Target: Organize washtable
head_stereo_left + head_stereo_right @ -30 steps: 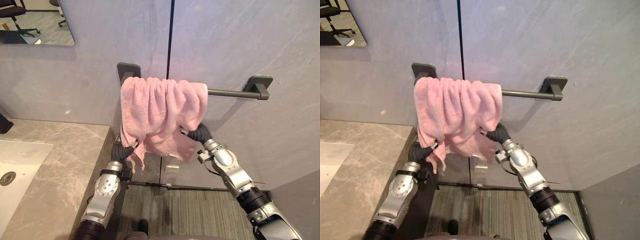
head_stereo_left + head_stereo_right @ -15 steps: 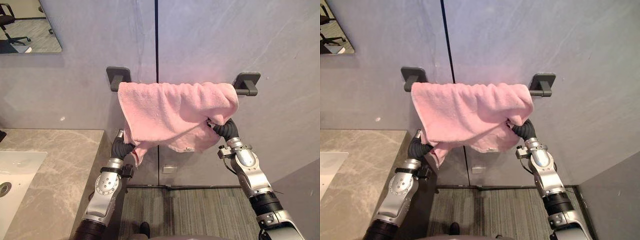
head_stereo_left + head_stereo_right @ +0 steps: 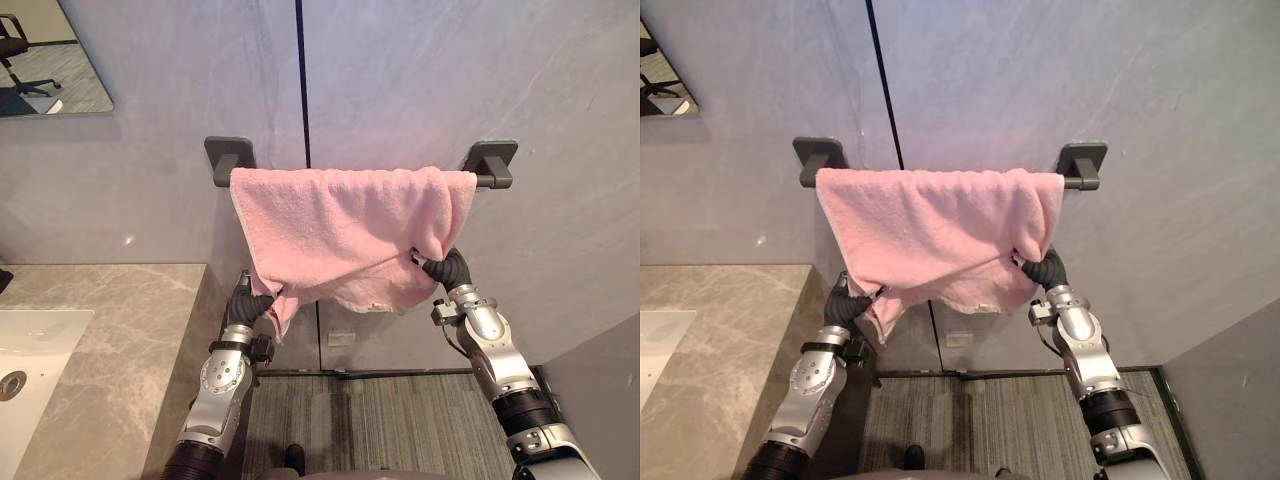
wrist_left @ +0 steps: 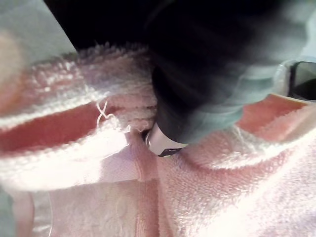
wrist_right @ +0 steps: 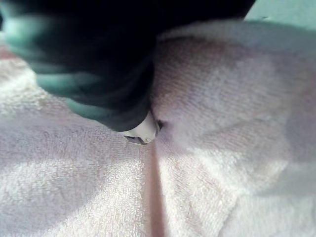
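Bunched up by the left bracket a second ago, the pink towel (image 3: 340, 235) is now drawn out along the whole rail (image 3: 484, 181). Its right edge has been carried across until it meets the right bracket (image 3: 490, 160).

The cloth is draped over the rail and hangs down the wall. The top fold is laid fairly straight from the left bracket (image 3: 224, 158) to the far end. The lower hem is not level yet: it hangs lowest at the left corner and is gathered up at both bottom corners, where the hands are buried.

The left hand (image 3: 248, 305) is tucked under the lower left corner, next to the edge of the marble worktop (image 3: 110, 340). The right hand (image 3: 447, 270) is pushed up into the lower right corner, just below the right bracket. In both wrist views the dark covers are pressed into pink pile, with cloth folded round them. Both hands are clenched on the towel.

The corners appear to be held apart so that the towel is kept stretched wide and does not slide back into a clump. The spreading step is judged nearly done. The corners probably have to be let down gently so the hem drops evenly without the cloth being dragged off the rail.
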